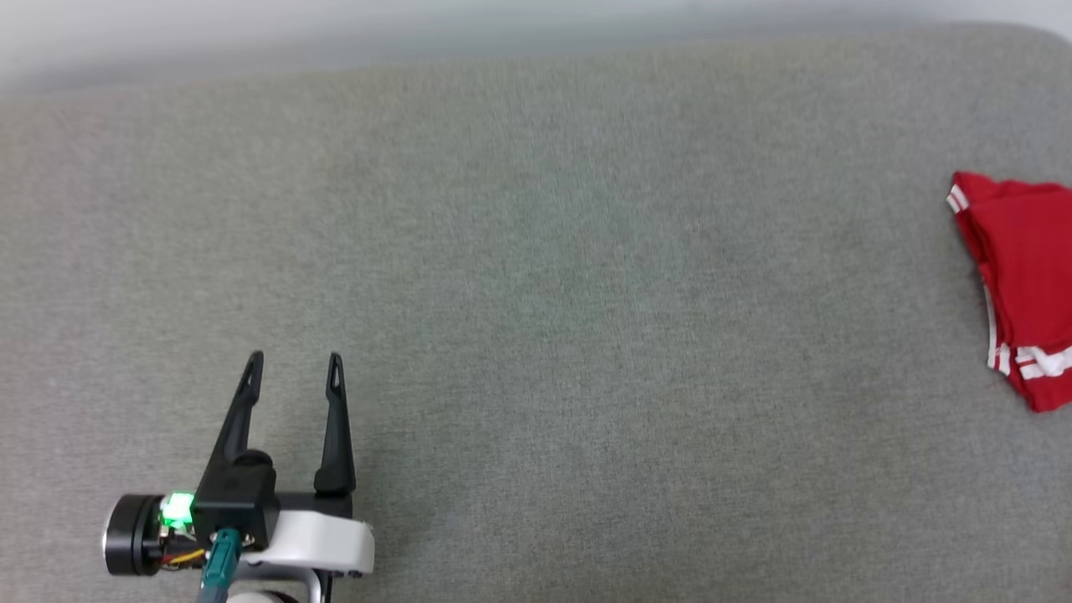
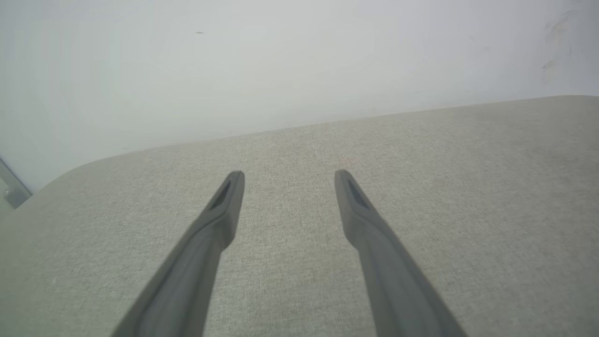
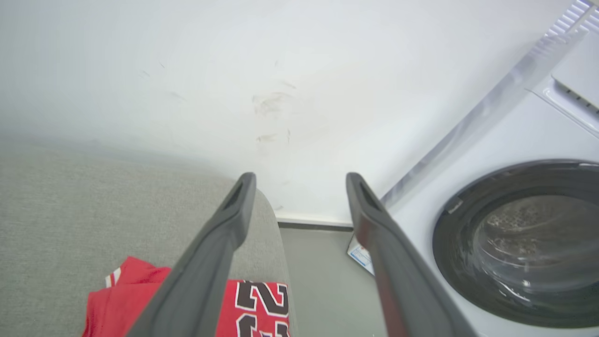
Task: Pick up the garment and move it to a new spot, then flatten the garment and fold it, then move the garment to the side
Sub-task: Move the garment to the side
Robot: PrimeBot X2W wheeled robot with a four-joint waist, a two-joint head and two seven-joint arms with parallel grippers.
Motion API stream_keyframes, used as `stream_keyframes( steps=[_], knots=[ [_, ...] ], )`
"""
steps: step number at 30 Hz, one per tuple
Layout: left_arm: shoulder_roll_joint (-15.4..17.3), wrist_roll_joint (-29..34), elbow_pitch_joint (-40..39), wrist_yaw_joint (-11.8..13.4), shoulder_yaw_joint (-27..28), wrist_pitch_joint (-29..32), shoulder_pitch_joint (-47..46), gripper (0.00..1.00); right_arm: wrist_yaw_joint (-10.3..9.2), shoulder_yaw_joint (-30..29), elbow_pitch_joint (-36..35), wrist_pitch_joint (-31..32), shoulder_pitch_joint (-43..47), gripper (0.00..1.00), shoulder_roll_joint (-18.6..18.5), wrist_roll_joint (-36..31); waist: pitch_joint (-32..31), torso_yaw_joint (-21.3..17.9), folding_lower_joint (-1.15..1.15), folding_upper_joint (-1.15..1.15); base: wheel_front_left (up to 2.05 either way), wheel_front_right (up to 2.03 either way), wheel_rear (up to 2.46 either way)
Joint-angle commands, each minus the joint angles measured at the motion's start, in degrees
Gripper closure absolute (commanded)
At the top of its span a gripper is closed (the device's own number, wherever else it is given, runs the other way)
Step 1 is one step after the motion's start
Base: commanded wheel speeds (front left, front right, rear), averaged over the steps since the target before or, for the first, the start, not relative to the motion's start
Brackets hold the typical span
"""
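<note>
At the head view's right edge, a red jersey T-shirt with white striped trim (image 1: pixel 1022 268) lies on a grey woven fabric surface (image 1: pixel 536 251). The left gripper (image 1: pixel 295 360), at the lower left, and the right gripper (image 3: pixel 299 180) are both spread wide and empty.

The garment (image 1: pixel 1026 276) is cut off by the head view's right edge. In the right wrist view its lower part runs off the bottom edge, and 1 finger (image 3: pixel 206 267) of the right claw (image 3: pixel 301 180) hides its middle, so the black lettering shows only in part. A label (image 3: pixel 358 252) beside the washing machine (image 3: pixel 491 150) is half hidden behind the other finger, print too small to read.
</note>
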Motion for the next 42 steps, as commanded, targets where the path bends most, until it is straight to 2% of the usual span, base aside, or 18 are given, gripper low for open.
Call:
stream_keyframes(
  steps=[1,9,13,18,32,42],
  knots=[
    [-0.14,-0.28,0.28,0.34,0.14,-0.11,1.29,0.00,-0.07,-1.82,-1.98,-2.71,1.63,0.00,2.89,-1.52,-2.72,0.53,0.01,0.00,0.00,0.00,0.00],
    [-0.12,-0.86,1.28,0.41,0.49,-0.11,4.19,0.00,-0.08,-6.01,-14.17,-11.20,9.00,0.00,15.40,-7.87,-7.54,1.79,0.01,0.00,0.00,0.00,0.00],
    [-0.43,-1.26,2.12,0.26,0.24,-0.11,4.92,0.00,-0.08,-5.05,-19.26,-12.90,14.28,0.00,21.24,-8.74,-9.46,2.85,0.01,0.00,0.00,0.00,0.00],
    [-1.05,-1.91,3.08,0.81,0.66,-0.11,5.49,0.00,-0.07,-3.17,-22.21,-13.90,21.02,0.00,27.86,-8.91,-11.57,3.95,0.01,0.00,0.00,0.00,0.00],
    [-1.34,-2.34,5.14,-0.25,0.38,-0.11,6.46,0.00,-0.07,-2.51,-24.56,-14.74,36.61,0.00,37.78,-8.24,-14.93,5.98,0.01,0.00,0.00,0.00,0.00],
    [-1.45,-2.79,5.65,-1.48,0.35,-0.11,8.35,0.00,-0.06,-4.23,-29.55,-14.74,46.41,0.00,40.99,-8.35,-17.02,6.24,0.01,0.00,0.00,0.00,0.00]
  ],
)
